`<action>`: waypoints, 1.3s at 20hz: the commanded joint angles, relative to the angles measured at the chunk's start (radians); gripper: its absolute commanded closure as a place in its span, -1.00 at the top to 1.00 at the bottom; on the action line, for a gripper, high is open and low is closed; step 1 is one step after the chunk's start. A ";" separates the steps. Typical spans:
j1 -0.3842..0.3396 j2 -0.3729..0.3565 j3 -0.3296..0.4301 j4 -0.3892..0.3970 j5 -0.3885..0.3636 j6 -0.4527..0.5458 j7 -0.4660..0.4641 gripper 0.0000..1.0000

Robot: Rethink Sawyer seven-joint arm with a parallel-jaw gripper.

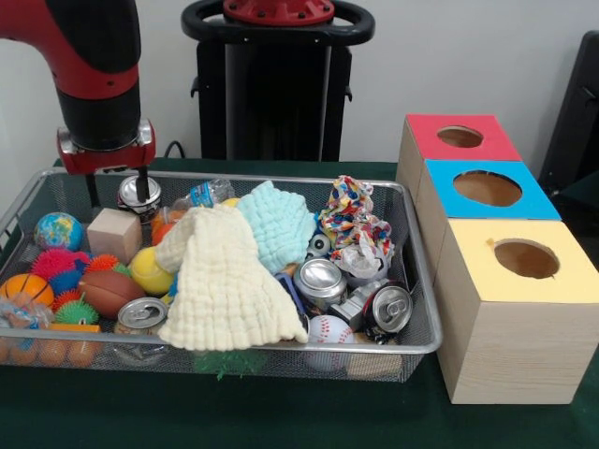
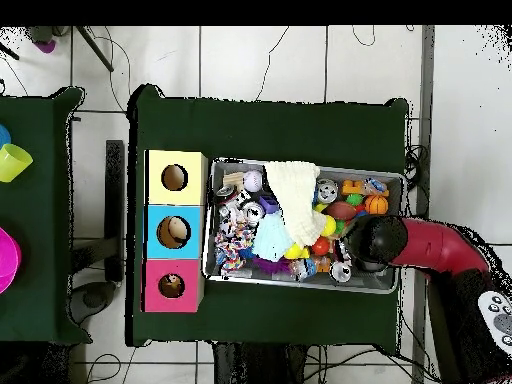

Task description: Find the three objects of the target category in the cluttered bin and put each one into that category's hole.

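Gripper point(image 1: 140, 187) sits right on top of a can point(image 1: 138, 195) at the bin's point(image 1: 423, 339) far corner; it's loose, not clamped. Wood block point(image 1: 113, 234) and bottle point(image 1: 200, 194) crowd it, so a lift could snag them or drop the can before the holes in the boxes point(image 1: 510, 299)

A robotics lab: a table point(image 2: 270, 125) draped in green cloth stands on a tiled floor point(image 2: 260, 60) strewn with cables point(image 2: 345, 38) (plain white wall point(image 1: 468, 56) behind).
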 commanded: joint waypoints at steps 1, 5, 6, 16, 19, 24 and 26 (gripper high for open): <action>-0.022 0.100 0.100 -0.040 0.001 -0.127 -0.027 1.00; -0.048 0.154 0.111 -0.061 -0.007 -0.161 -0.050 1.00; -0.051 0.163 0.113 -0.064 -0.009 -0.167 -0.052 1.00; -0.076 0.255 0.120 -0.085 -0.035 -0.249 -0.048 1.00; -0.080 0.275 0.118 -0.082 -0.041 -0.287 -0.037 1.00; -0.080 0.262 0.108 -0.056 -0.044 -0.310 -0.018 1.00; -0.078 0.255 0.106 -0.051 -0.044 -0.309 -0.014 1.00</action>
